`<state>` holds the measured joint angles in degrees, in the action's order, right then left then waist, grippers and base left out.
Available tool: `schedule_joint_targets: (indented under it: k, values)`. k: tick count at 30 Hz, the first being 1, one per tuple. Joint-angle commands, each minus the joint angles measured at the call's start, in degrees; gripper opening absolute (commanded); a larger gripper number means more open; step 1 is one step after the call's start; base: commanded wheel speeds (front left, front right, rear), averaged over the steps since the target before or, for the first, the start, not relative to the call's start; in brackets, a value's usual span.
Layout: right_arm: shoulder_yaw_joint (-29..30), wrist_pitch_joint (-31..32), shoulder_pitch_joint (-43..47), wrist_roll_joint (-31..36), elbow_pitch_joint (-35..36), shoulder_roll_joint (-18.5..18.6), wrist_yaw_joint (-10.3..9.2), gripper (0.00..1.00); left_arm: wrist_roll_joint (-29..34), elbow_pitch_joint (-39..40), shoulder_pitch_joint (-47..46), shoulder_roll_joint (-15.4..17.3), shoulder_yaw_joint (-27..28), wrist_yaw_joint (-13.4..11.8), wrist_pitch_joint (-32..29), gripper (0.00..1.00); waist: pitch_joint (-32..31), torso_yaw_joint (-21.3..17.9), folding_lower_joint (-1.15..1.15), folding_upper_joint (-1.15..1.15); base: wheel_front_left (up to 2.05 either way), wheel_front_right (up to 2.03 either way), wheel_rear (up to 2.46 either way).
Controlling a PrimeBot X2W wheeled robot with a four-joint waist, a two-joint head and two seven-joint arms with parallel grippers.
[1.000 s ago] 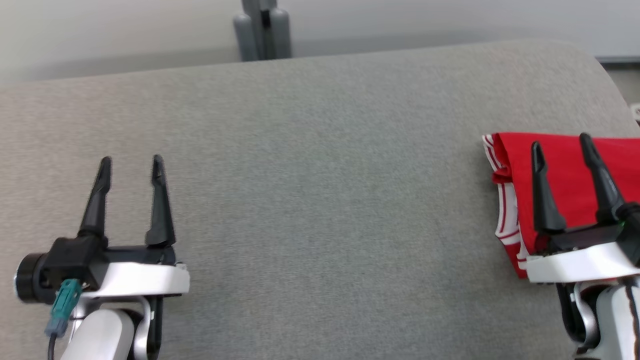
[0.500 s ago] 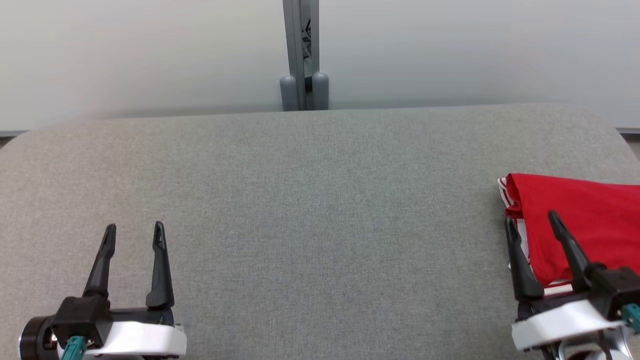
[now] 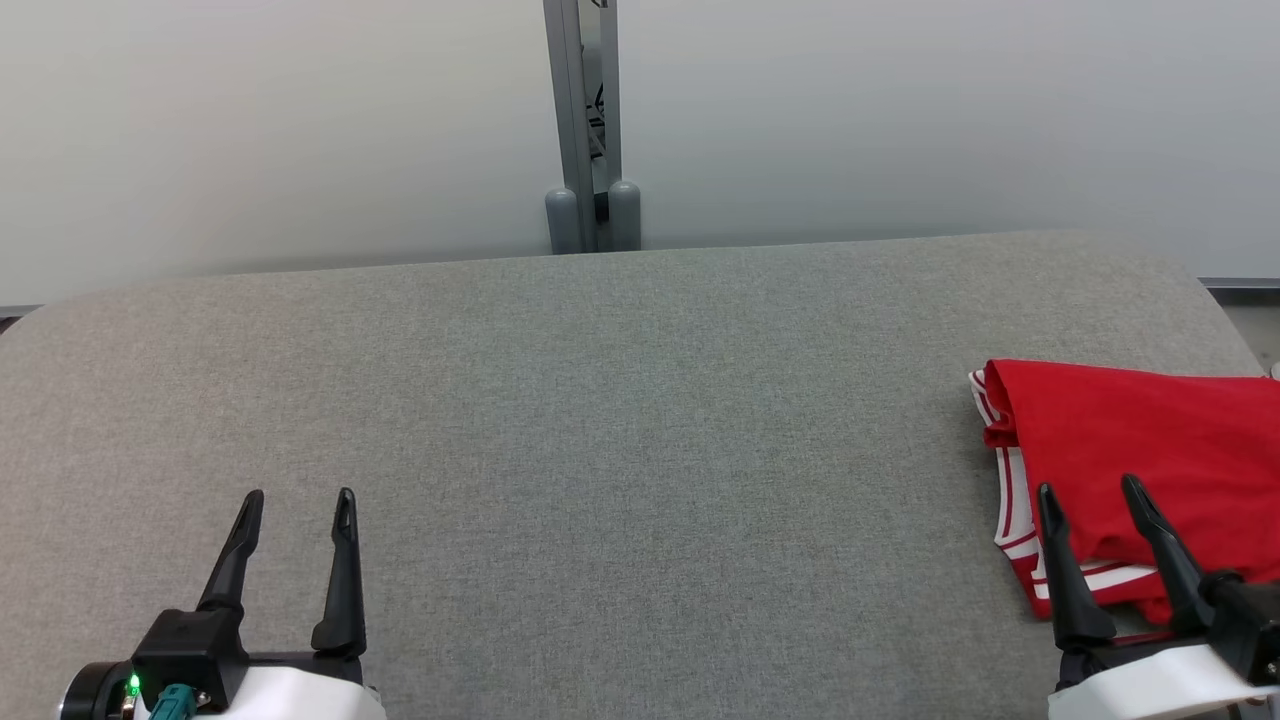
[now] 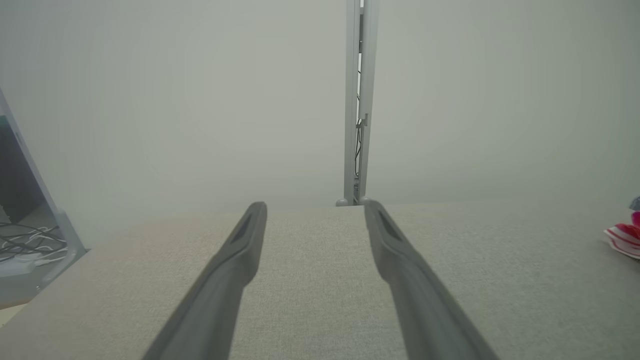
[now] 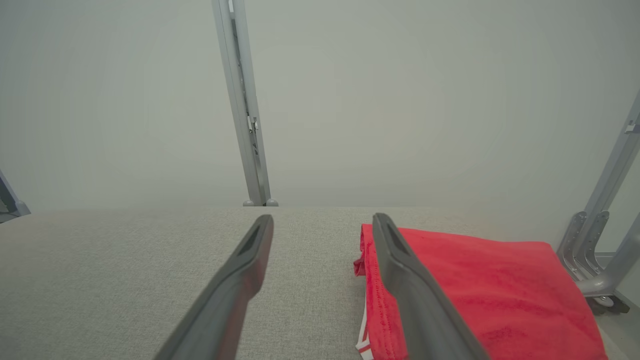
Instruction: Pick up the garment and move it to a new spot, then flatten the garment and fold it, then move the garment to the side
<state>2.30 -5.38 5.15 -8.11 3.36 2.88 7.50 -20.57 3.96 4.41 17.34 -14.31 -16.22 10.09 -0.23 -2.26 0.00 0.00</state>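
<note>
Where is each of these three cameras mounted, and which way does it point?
Head view: on the head, facing forward and down at the grey table; left hand lower left, right hand lower right.
Left wrist view: on the left wrist, looking along its two fingers across the table.
Right wrist view: on the right wrist, looking along its fingers at the red garment.
Shared: all three show the grey post.

Grey fabric table (image 3: 640,420); pale wall panels (image 3: 300,130) behind, grey metal post (image 3: 580,100) between them; even light
</note>
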Motion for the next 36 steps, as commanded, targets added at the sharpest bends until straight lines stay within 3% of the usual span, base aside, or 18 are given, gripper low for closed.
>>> schedule_joint_targets:
  k: [1,26,27,30,36]
  values:
    - [0.33,0.20,0.38,-0.17,0.54,0.13,-0.01,1.00,0.33,0.16,0.26,0.37,0.02,-0.47,-0.34,1.00,0.01,0.02,0.00,0.00,0.00,0.00,0.00]
    - [1.00,1.14,0.87,-1.53,0.91,0.13,-0.01,1.00,-0.26,0.44,0.70,1.25,-0.65,-1.49,-2.80,1.00,-0.15,0.15,0.00,0.00,0.00,0.00,0.00]
    - [0.85,1.19,0.35,-1.47,0.80,0.00,0.00,0.00,-0.50,0.31,0.47,1.00,-0.69,-1.44,-3.20,0.00,-0.18,0.22,0.00,0.00,0.00,0.00,0.00]
    - [0.58,1.25,0.79,-1.87,-0.37,-0.43,0.00,0.00,-1.03,-0.71,1.33,0.03,-1.25,-1.34,-3.50,0.00,-0.19,0.25,0.00,0.00,0.00,0.00,0.00]
    - [1.60,2.67,2.48,-10.66,0.61,0.92,0.00,0.00,-6.34,0.59,3.26,-1.16,-1.40,0.80,-2.78,0.00,-0.16,0.35,0.00,0.00,0.00,0.00,0.00]
